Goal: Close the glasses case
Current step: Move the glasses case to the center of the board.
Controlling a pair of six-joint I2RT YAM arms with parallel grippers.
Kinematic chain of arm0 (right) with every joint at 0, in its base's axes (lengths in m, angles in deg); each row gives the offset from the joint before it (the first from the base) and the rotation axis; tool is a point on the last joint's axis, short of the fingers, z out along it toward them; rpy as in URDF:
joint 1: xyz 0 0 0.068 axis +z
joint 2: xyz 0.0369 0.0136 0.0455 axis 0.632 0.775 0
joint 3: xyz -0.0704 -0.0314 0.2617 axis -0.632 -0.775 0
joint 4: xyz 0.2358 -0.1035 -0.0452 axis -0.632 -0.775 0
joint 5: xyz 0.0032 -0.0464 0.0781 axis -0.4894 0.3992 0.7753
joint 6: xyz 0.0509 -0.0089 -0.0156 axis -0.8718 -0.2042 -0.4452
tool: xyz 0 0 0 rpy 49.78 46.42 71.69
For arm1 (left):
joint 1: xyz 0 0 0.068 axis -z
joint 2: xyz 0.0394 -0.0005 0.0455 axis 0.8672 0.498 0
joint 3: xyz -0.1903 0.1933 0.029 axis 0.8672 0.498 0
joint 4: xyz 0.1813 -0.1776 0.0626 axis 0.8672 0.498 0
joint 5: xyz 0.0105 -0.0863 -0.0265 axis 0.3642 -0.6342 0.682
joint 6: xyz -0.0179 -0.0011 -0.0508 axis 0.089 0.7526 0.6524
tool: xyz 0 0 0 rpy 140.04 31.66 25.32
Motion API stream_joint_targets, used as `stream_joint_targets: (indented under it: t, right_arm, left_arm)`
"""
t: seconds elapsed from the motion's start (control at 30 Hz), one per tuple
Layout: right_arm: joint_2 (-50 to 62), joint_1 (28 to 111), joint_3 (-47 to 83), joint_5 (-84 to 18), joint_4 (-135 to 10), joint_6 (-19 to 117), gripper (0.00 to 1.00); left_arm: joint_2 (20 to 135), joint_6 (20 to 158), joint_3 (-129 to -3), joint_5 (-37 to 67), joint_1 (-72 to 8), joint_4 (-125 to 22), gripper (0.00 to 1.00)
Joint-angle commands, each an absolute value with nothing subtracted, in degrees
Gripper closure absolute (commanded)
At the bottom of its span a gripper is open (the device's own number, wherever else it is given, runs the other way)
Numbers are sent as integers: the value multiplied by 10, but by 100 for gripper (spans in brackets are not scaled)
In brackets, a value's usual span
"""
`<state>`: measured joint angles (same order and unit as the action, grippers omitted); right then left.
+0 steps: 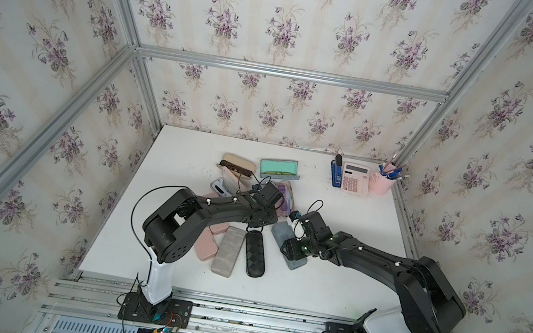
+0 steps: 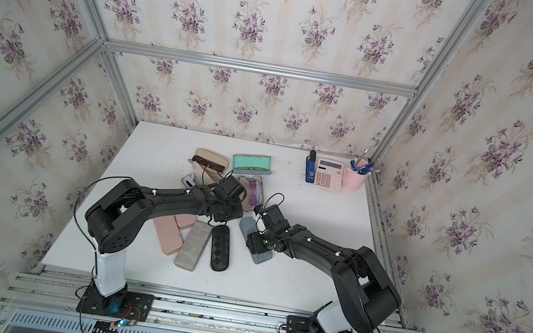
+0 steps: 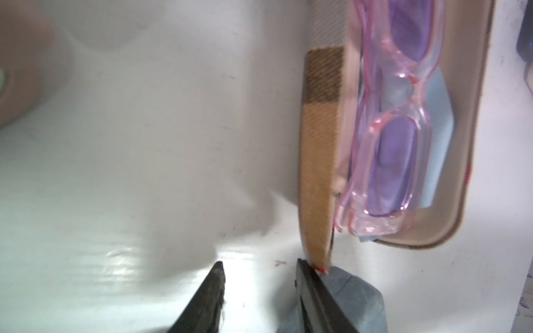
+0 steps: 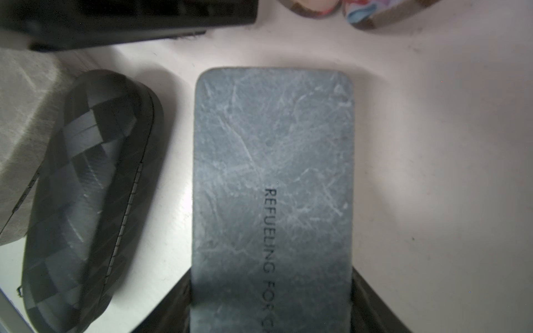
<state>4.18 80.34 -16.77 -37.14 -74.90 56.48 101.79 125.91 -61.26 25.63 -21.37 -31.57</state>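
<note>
Left gripper sat half open, empty, one jaw against tan case lid; right gripper clamped grey case. Lid might jam on glasses leaning against it.

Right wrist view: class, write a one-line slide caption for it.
Right gripper clasps a closed slate-grey case lying beside a black woven case on the white table.

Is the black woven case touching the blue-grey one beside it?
Apart. The right wrist view shows a strip of bare white table between the black woven case and the blue-grey case along their facing sides.
</note>
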Motion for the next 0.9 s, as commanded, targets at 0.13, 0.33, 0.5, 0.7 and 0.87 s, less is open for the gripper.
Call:
stream_joint_targets:
  t: [0.13, 0.33, 0.5, 0.7, 0.87]
  right_arm:
    - [47, 825, -176, -375, -787, 514, 32]
    - [36, 836, -200, -362, -737, 395, 32]
    - [36, 870, -207, -347, -702, 340, 32]
    - [65, 906, -210, -325, -651, 278, 28]
    - [63, 921, -212, -314, -608, 245, 25]
  left_arm:
    - [947, 1251, -557, 242, -213, -346, 54]
    - [864, 1247, -513, 248, -210, -348, 54]
    - [773, 1217, -495, 285, -202, -317, 50]
    - [663, 1170, -465, 334, -197, -276, 32]
    - [617, 1154, -449, 347, -197, -249, 31]
